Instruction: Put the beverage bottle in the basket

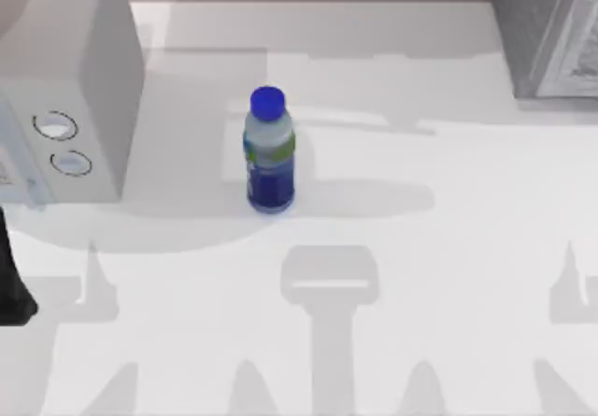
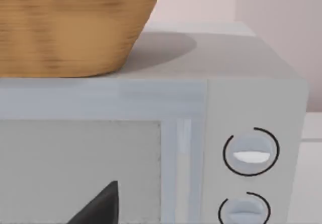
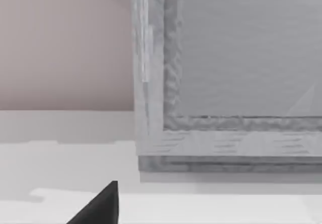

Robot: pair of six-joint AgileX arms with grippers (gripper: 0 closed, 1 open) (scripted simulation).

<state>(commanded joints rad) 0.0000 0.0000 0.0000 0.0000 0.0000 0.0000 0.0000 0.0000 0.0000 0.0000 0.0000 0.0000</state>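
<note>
Bottle stands upright at the middle of the bench, untouched, right of the microwave at the frame's upper left; the basket sits on top of that microwave. We cannot tell whether either tool is open or closed. We judge a sideways nudge could topple the tall bottle, and the lift could clip the microwave's edge.

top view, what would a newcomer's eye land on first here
The beverage bottle stands upright near the middle of the white table, its blue cap bright against the pale surface. At the table's left sits a microwave with two round dials, and the left wrist view shows a wicker basket on top of it.
</note>
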